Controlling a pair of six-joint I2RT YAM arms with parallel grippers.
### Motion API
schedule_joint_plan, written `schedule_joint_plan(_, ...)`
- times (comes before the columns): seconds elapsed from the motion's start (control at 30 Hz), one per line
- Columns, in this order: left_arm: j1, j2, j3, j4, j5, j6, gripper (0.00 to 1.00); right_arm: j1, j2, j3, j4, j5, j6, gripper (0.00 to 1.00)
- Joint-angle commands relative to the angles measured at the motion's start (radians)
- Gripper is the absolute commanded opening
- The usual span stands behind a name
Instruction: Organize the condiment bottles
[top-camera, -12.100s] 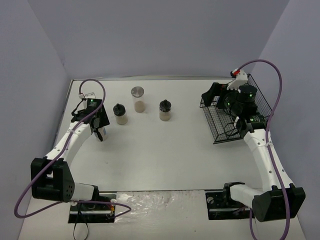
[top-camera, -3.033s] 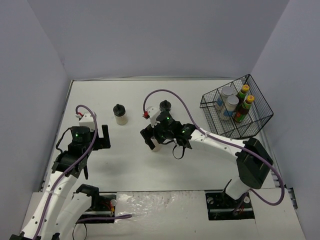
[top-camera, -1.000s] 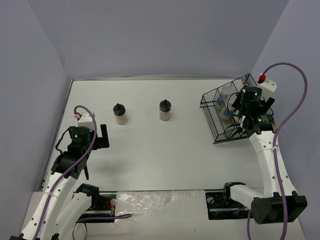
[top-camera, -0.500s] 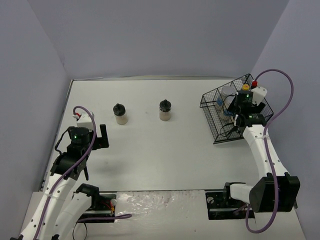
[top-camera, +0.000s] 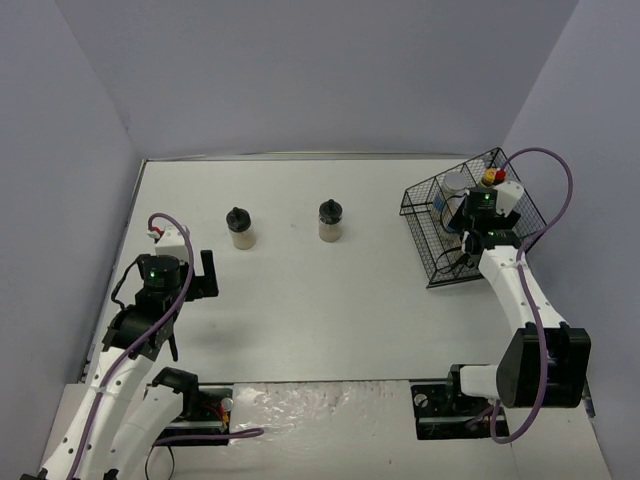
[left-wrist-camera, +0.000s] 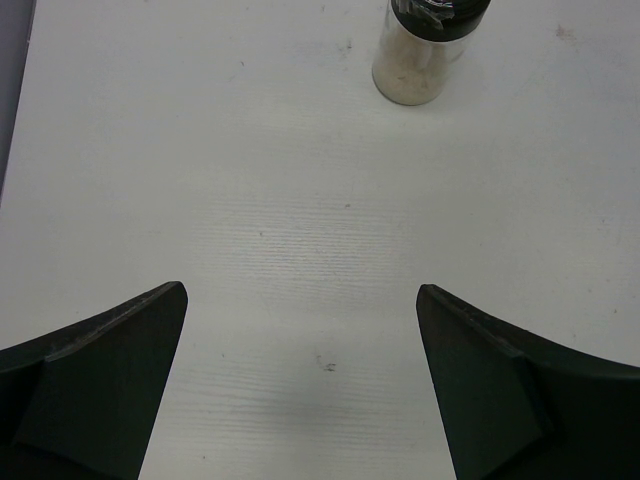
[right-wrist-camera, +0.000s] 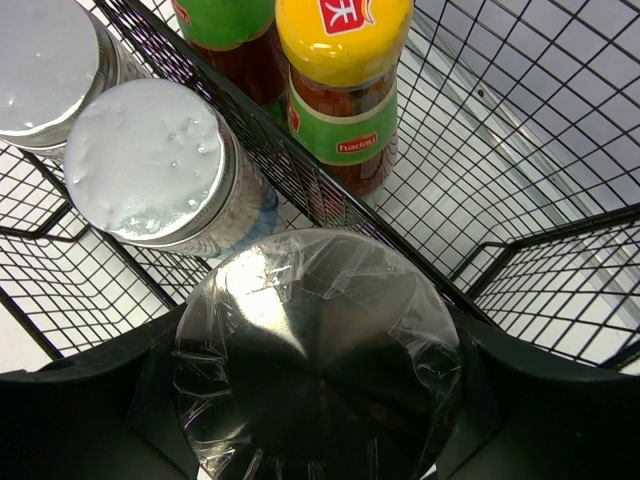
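My right gripper (top-camera: 479, 206) is over the black wire basket (top-camera: 438, 262) and is shut on a silver-lidded shaker (right-wrist-camera: 315, 350) whose lid is wrapped in clear film. In the right wrist view two more silver-lidded shakers (right-wrist-camera: 150, 165) (right-wrist-camera: 40, 65) stand in the basket (right-wrist-camera: 560, 150) just beyond it. Past a wire divider stand a yellow-capped sauce bottle (right-wrist-camera: 340, 70) and a second sauce bottle (right-wrist-camera: 225, 25). Two black-lidded beige jars (top-camera: 240, 228) (top-camera: 331, 220) stand on the table. My left gripper (left-wrist-camera: 300, 290) hangs open and holds nothing, short of the left jar (left-wrist-camera: 425, 50).
The basket sits at the table's far right, close to the right wall. The left wall runs close beside my left arm. Bare white table (top-camera: 330, 310) lies between the jars and the arm bases.
My right gripper has carried the shaker from the table to over the basket. The left arm has moved; both jars have not.
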Motion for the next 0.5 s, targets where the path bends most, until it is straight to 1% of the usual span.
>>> schedule_joint_plan(0.0,-0.010,0.001,0.023,0.056,-0.019,0.015,0.97,-0.009,0.000,-0.003,0.072,-0.003,0.021,0.60)
schedule_joint_plan(0.03,-0.010,0.002,0.023,0.056,-0.019,0.015,0.97,-0.009,-0.002,-0.003,0.072,-0.005,0.019,0.65)
schedule_joint_plan(0.13,-0.010,0.003,0.023,0.056,-0.018,0.015,0.97,-0.009,-0.010,-0.003,0.071,-0.014,0.017,0.73)
schedule_joint_plan(0.17,-0.010,0.003,0.023,0.056,-0.017,0.015,0.97,-0.009,-0.017,-0.003,0.071,-0.018,0.017,0.77)
schedule_joint_plan(0.3,-0.011,0.004,0.023,0.055,-0.020,0.015,0.97,-0.009,-0.038,0.002,0.072,-0.033,0.008,0.85)
schedule_joint_plan(0.47,-0.011,0.004,0.024,0.053,-0.019,0.013,0.97,-0.005,-0.087,0.036,0.045,-0.063,-0.024,0.92)
